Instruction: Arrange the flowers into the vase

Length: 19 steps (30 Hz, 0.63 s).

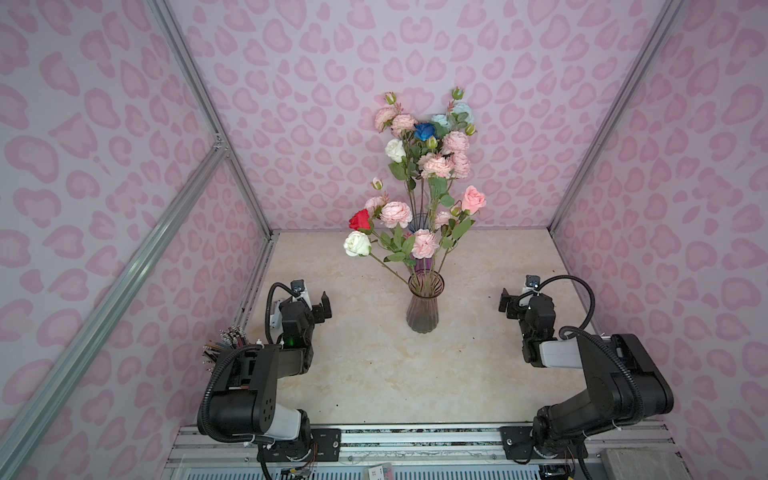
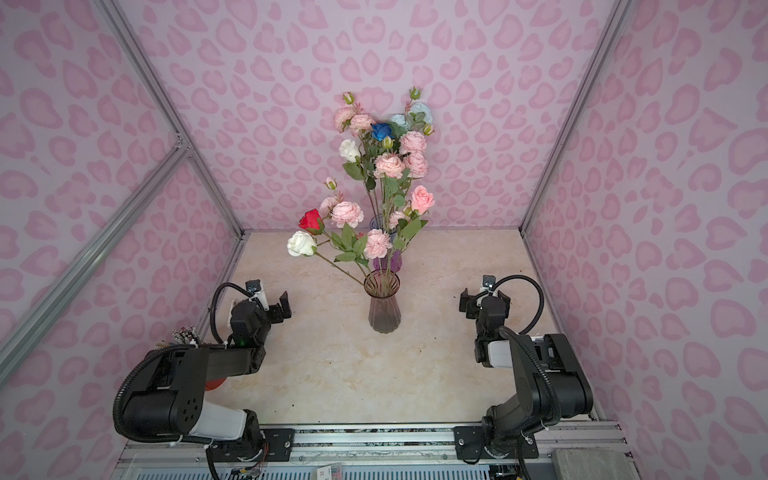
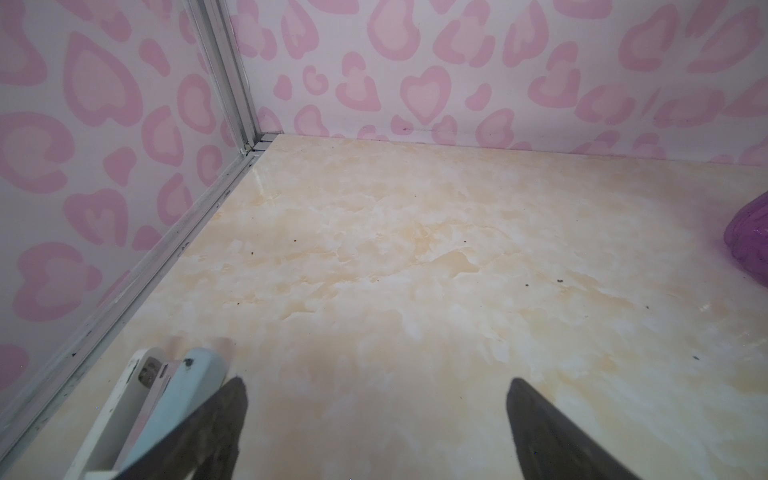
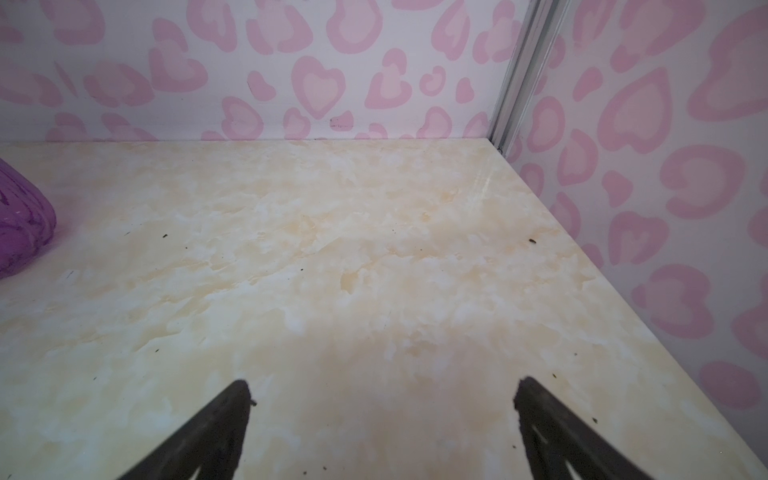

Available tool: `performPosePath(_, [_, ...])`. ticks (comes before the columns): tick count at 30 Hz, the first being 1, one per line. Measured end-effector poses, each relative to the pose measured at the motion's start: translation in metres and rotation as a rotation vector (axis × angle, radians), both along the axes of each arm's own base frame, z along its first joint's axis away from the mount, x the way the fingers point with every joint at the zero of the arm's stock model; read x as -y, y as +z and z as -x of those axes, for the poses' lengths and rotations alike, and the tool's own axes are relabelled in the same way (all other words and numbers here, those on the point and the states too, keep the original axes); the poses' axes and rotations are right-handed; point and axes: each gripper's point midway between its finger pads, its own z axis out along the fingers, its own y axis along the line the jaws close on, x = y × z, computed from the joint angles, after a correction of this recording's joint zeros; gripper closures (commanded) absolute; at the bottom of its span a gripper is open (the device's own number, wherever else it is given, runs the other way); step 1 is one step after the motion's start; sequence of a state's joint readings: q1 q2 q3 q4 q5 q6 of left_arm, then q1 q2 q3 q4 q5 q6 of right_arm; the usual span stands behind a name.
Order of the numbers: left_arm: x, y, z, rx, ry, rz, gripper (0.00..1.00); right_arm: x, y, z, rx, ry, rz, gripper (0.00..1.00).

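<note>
A smoky grey ribbed glass vase [image 1: 424,309] [image 2: 384,309] stands at mid-table in both top views. Flowers [image 1: 397,214] [image 2: 347,214] rise from it: pale pink peonies, a red rose [image 1: 360,219] and a white rose [image 1: 356,243]. Taller pink, white, light blue and deep blue flowers [image 1: 424,131] stand behind, where a purple vase [image 1: 424,264] [image 3: 748,245] [image 4: 20,232] shows. My left gripper [image 1: 325,308] [image 2: 283,306] [image 3: 376,390] hovers open and empty left of the grey vase. My right gripper [image 1: 506,305] [image 2: 466,301] [image 4: 382,388] hovers open and empty to its right.
A bundle of pencil-like sticks [image 1: 226,338] [image 2: 183,334] sits by the left wall beside the left arm. A white, pink and pale blue holder [image 3: 166,395] lies near the left fingers. A grey block [image 1: 640,465] rests at the front right. Patterned walls enclose three sides.
</note>
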<state>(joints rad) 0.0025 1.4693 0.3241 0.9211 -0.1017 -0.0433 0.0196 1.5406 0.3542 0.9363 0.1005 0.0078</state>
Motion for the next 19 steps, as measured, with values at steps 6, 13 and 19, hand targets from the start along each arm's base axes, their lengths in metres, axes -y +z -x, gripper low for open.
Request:
performPosePath(6, [0.0000,0.0000,0.0000,0.000,0.000,0.000,0.02,0.0001,0.0000,0.0000,0.000,0.000,0.000,0.00])
performPosePath(13, [-0.0014,0.0031,-0.0039,0.007,-0.004,0.005,0.02,0.0001,0.0000,0.0000,0.000,0.000,0.000,0.00])
performPosePath(19, [0.0001,0.0041,-0.0049,0.010,-0.013,0.009,0.02,0.0002,0.0000,0.0000,0.000,-0.001,0.000,0.00])
